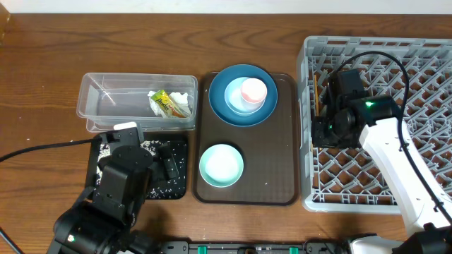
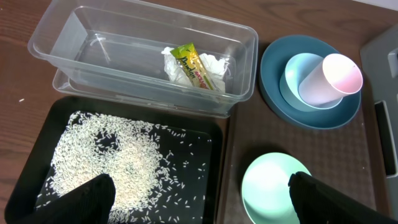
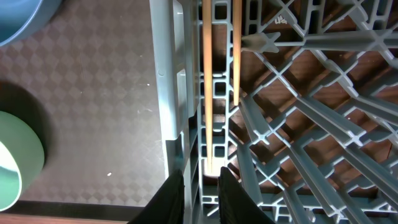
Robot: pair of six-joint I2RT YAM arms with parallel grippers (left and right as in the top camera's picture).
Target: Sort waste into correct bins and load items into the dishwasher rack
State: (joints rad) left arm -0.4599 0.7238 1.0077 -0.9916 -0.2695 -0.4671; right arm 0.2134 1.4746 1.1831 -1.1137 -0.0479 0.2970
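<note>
A brown wooden table (image 1: 212, 42) with visible grain, evenly lit.

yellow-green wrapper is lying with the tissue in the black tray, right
Not the black tray: the wrapper lies with the tissue in the clear tub, as the left wrist view shows; the black tray holds rice.

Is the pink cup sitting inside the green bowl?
No, the cup sits in the small light-blue bowl on the blue plate; the green bowl is empty.
</note>
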